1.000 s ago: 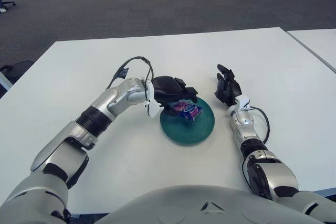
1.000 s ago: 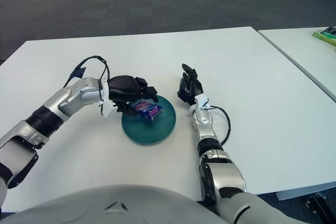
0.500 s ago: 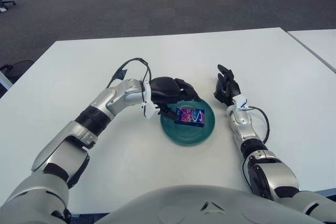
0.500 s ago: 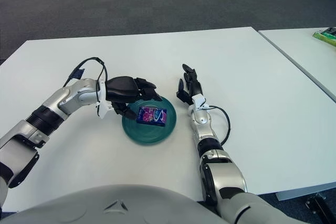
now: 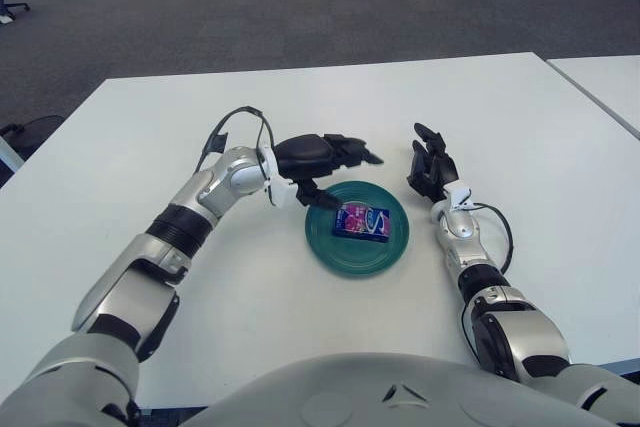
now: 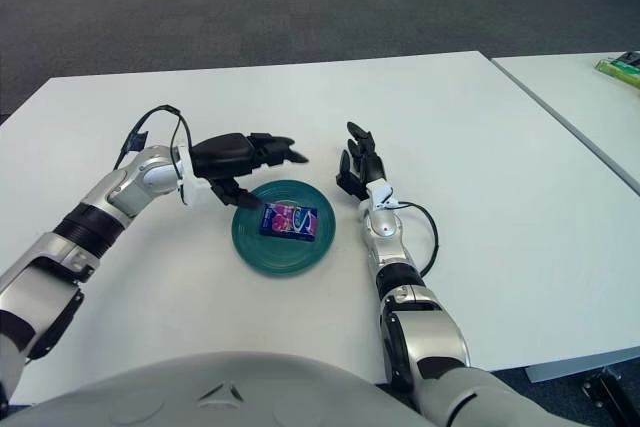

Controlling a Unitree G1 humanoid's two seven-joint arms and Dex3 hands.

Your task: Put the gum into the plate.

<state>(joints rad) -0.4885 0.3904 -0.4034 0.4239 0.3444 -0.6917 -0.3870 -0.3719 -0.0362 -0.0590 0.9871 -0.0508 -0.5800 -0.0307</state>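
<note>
A blue and pink gum pack (image 5: pixel 363 220) lies flat inside the round teal plate (image 5: pixel 345 250) on the white table. My left hand (image 5: pixel 322 159) hovers above the plate's far left rim, its black fingers spread and empty, clear of the gum. My right hand (image 5: pixel 430 170) rests on the table just right of the plate, fingers relaxed and pointing away, holding nothing. The gum also shows in the right eye view (image 6: pixel 289 220).
A second white table (image 6: pixel 590 97) stands at the right across a narrow gap, with a green object (image 6: pixel 622 67) on it. Grey carpet lies beyond the table's far edge.
My left hand let go of the gum, which now lies flat in the plate. The hand opened and rose. My right hand stayed put.
</note>
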